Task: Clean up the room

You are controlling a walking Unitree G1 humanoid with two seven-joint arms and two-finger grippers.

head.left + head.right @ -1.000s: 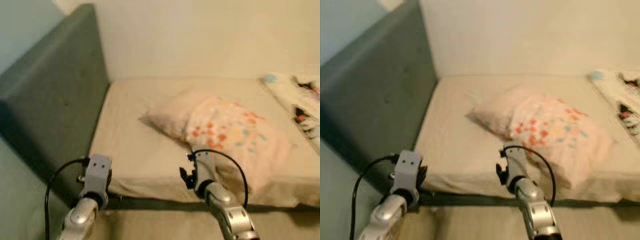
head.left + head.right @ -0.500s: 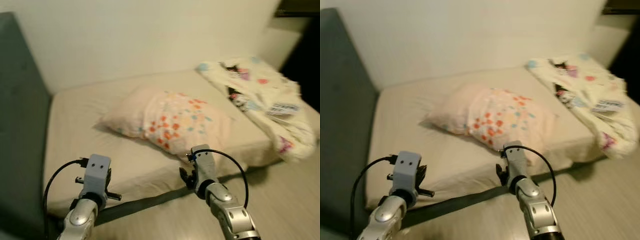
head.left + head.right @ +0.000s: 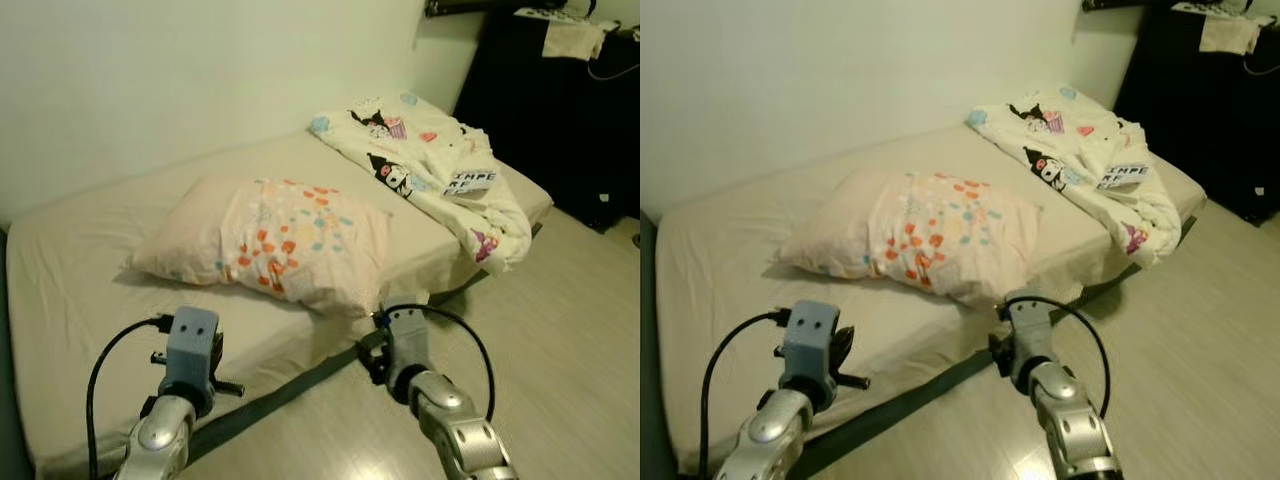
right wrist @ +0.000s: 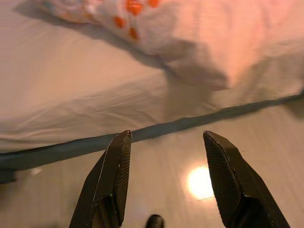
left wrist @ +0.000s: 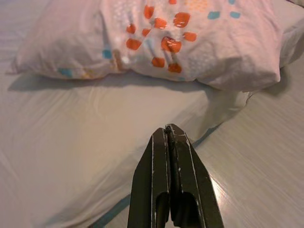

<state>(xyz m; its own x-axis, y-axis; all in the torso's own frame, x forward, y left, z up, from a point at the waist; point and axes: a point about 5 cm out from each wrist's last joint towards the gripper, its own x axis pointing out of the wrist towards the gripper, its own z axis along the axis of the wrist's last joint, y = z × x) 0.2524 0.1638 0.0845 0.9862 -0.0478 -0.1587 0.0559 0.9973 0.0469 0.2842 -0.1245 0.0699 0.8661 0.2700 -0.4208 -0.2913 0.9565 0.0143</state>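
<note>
We stand at bed (image 3: 90,260) edge, both arms raised ahead. Left gripper (image 5: 171,142) fingers pressed together; right gripper (image 4: 166,156) fingers spread, empty, above floor (image 3: 560,330). Pillow (image 3: 270,245) at 12 o'clock, askew mid-mattress; crumpled blanket (image 3: 430,170) at 2 o'clock, likely needs straightening.

The bed (image 3: 90,260) runs off the frame's left edge — blanket (image 3: 440,170) lettering partly hidden.
</note>
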